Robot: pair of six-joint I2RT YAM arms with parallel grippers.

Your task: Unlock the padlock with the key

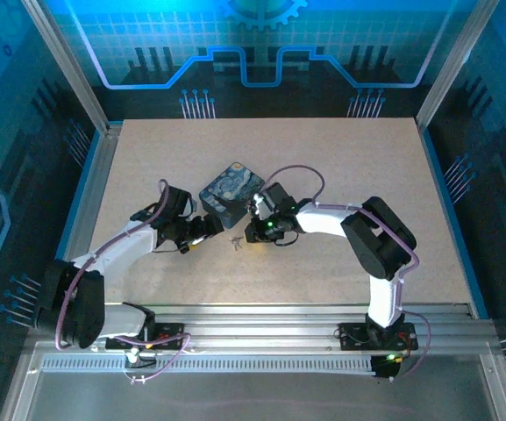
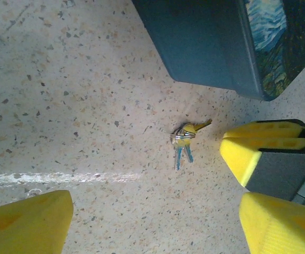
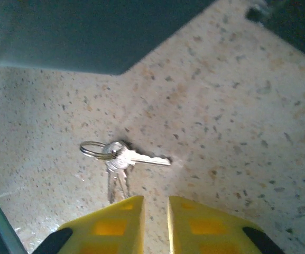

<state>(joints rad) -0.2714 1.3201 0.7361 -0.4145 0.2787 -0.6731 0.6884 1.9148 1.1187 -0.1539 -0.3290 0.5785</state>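
Observation:
A bunch of small pale-metal keys on a ring lies flat on the speckled table, just in front of the dark blue box; one key points right. The same bunch of keys lies ahead of my left gripper, which is open wide and empty. My right gripper hovers just short of the keys, its yellow fingers shut to a narrow slit with nothing between them. From above, the keys lie between the left gripper and the right gripper. The padlock is out of view.
The dark blue box with the swirly painting print sits just behind the keys and both grippers; its side wall looms close in the left wrist view. The right gripper's yellow fingers stand right of the keys there. The pale table stretches around.

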